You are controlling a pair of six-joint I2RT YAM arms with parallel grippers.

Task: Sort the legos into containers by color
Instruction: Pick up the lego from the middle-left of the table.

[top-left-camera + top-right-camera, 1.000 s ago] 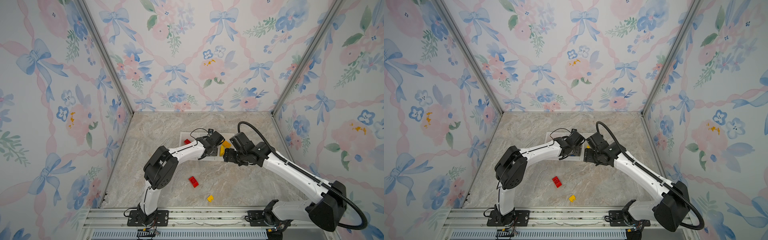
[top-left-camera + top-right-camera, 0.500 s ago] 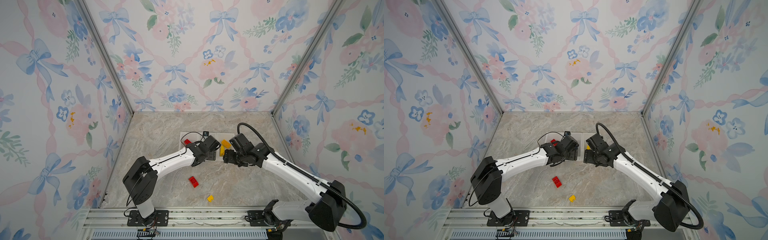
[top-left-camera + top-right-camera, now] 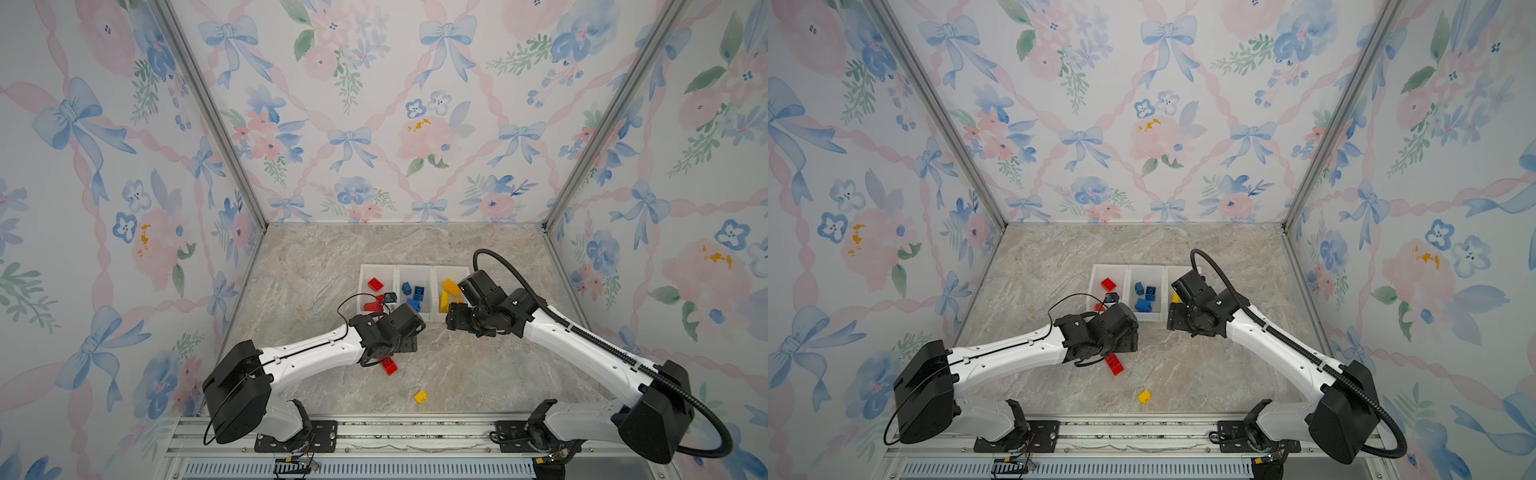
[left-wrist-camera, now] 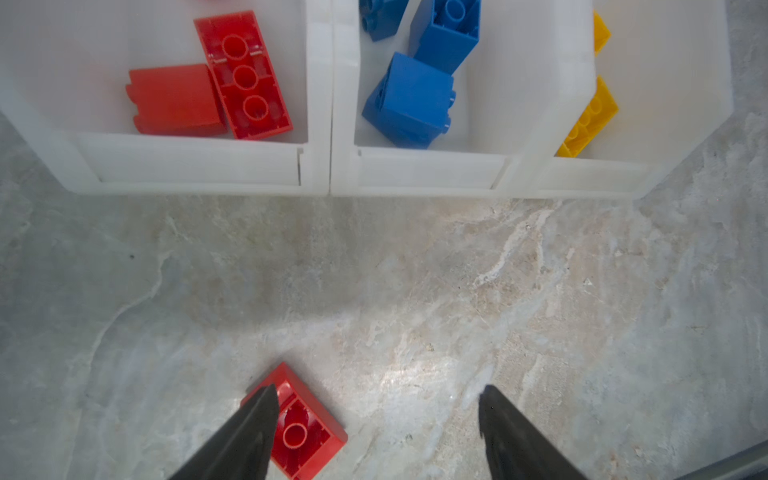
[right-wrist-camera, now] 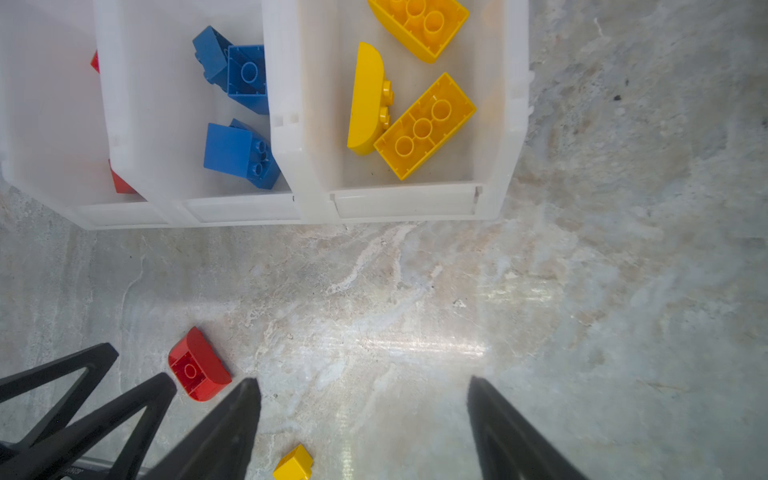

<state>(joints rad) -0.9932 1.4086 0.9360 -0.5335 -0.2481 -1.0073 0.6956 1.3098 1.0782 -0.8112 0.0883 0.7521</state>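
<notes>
The containers (image 3: 360, 291) are three joined white bins holding red, blue and yellow legos, also seen in the wrist views (image 4: 320, 166) (image 5: 316, 203). A loose red lego (image 3: 389, 366) (image 3: 1114, 365) lies upside down on the table in front of them. In the left wrist view this red lego (image 4: 307, 432) sits partly under one fingertip. My left gripper (image 4: 376, 392) (image 3: 399, 349) hovers over it, open and empty. A small yellow lego (image 3: 420, 397) (image 5: 293, 465) lies nearer the front edge. My right gripper (image 5: 363, 384) (image 3: 453, 318) is open and empty, just in front of the yellow bin.
The marble table (image 3: 478, 374) is walled by floral panels on three sides, with a metal rail (image 3: 415, 432) at the front. The two arms' wrists stand close together in front of the bins. The left gripper's fingers (image 5: 83, 395) show in the right wrist view beside the red lego (image 5: 199, 365).
The left arm has drawn back from the bins toward the front and now hangs over the loose red lego. The right arm has barely moved.
</notes>
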